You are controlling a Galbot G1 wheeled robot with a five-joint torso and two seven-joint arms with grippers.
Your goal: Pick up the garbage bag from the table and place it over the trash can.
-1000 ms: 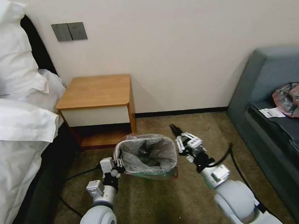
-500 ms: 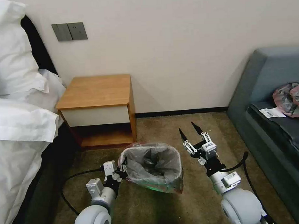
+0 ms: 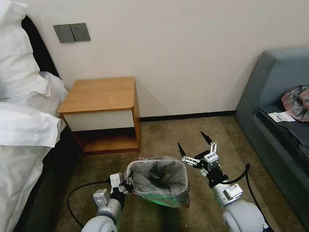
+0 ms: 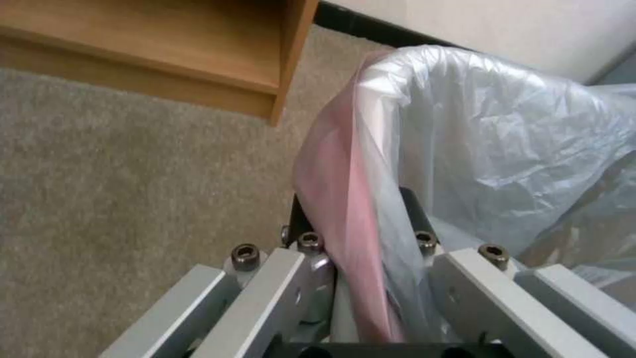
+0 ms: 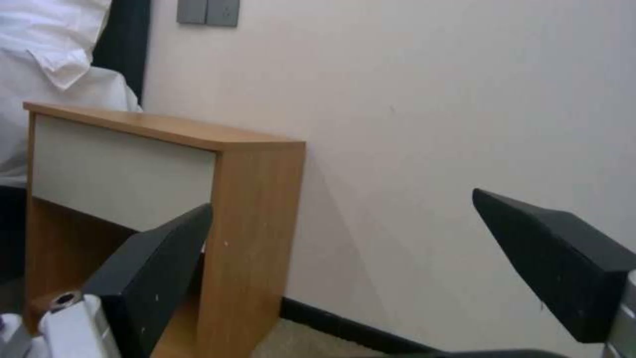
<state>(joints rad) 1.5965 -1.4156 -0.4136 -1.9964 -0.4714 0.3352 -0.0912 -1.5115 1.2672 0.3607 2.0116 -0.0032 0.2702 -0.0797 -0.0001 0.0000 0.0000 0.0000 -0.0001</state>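
Lower centre: your left gripper (image 3: 127,182) had its jaws clamped on the garbage bag (image 3: 160,178) lining the trash can (image 3: 157,201); your right gripper (image 3: 193,148), jaws wide, hovered just right.

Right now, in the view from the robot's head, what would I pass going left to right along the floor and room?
Bed → table → trash can with garbage bag → right tool → sofa → labelled bundle.

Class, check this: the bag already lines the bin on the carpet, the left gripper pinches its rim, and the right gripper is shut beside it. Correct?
One error: the right gripper is open, fingers spread, as the head view shows. The garbage bag does line the trash can, with the left gripper pinching its rim.
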